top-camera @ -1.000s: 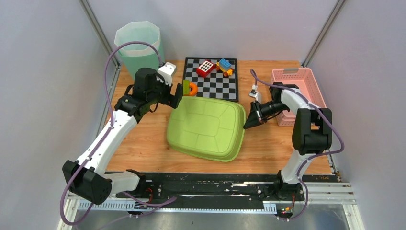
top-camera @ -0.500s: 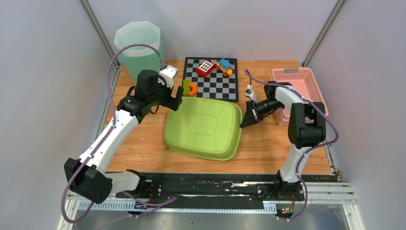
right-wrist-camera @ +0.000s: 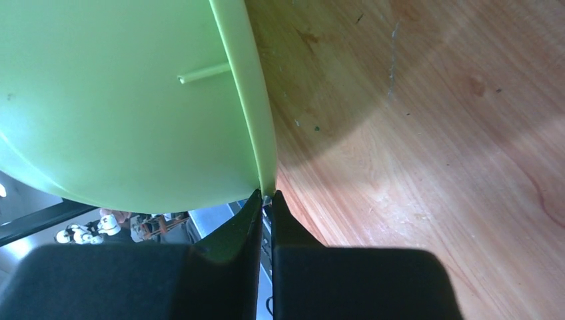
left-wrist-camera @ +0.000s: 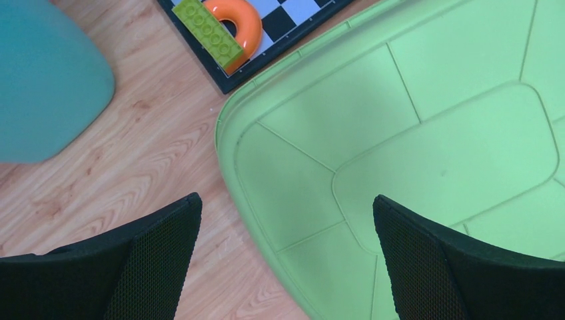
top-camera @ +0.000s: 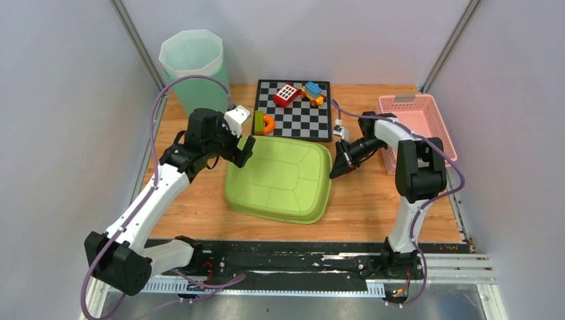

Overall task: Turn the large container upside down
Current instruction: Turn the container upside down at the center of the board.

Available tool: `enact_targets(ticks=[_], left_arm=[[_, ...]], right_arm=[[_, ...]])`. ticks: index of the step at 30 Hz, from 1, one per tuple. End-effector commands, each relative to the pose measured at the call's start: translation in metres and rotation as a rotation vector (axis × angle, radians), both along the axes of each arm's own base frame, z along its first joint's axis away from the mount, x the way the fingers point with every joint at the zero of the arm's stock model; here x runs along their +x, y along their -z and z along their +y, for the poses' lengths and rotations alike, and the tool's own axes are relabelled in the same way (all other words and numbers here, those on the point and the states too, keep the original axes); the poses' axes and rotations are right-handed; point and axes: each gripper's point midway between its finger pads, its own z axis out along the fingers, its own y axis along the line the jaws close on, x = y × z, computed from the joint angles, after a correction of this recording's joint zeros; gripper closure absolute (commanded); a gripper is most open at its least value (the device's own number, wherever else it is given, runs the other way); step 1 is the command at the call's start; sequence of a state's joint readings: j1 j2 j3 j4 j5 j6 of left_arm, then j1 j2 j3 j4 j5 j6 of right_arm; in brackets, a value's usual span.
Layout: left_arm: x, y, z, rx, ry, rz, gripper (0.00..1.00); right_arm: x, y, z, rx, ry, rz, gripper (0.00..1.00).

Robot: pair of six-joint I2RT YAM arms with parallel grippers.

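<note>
The large container lies base-up in the middle of the desk. Its far edge is just beside the checkerboard, perhaps touching it, so the flip looks all but done. The right pincer is pressed together on the thin rim of the container's right side. The shadow under that rim suggests it hangs a little off the wood. The left pincer is spread wide, holding nothing, above the container's far left corner.

To finish well, I would lower the right side gently until the rim sits flat. Then part the fingers and draw off toward the right edge, so the thin lip is not dragged along. The left arm should lift straight up, since a sweep toward the far edge risks knocking the orange ring and green brick on the board's near left corner.

The desk is pale wood grain, lightly scuffed. A teal bin stands at the far left corner and a pink basket by the right edge near the far right corner. Toy blocks sit on the board. Grey panels wall in three sides
</note>
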State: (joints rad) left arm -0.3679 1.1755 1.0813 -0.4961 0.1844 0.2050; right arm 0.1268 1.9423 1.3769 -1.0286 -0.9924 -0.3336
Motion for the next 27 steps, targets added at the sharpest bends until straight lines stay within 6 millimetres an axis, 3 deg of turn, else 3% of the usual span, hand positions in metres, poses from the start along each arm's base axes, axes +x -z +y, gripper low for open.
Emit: enact_targets(ticks=[1, 18, 24, 27], left_arm=[[-0.012, -0.010, 0.000, 0.010, 0.080, -0.071, 0.00], [-0.028, 0.007, 0.003, 0.025, 0.122, -0.089, 0.00], [-0.016, 0.010, 0.018, 0.088, 0.043, -0.099, 0.00], [-0.023, 0.019, 0.019, 0.117, 0.074, -0.060, 0.00]], right_arm=[[0.006, 0.009, 0.006, -0.054, -0.022, -0.027, 0.93], [0.023, 0.028, 0.017, -0.131, -0.053, -0.060, 0.85], [0.025, 0.013, 0.010, -0.169, -0.053, -0.156, 0.81], [0.030, 0.000, 0.006, -0.191, -0.050, -0.235, 0.78]])
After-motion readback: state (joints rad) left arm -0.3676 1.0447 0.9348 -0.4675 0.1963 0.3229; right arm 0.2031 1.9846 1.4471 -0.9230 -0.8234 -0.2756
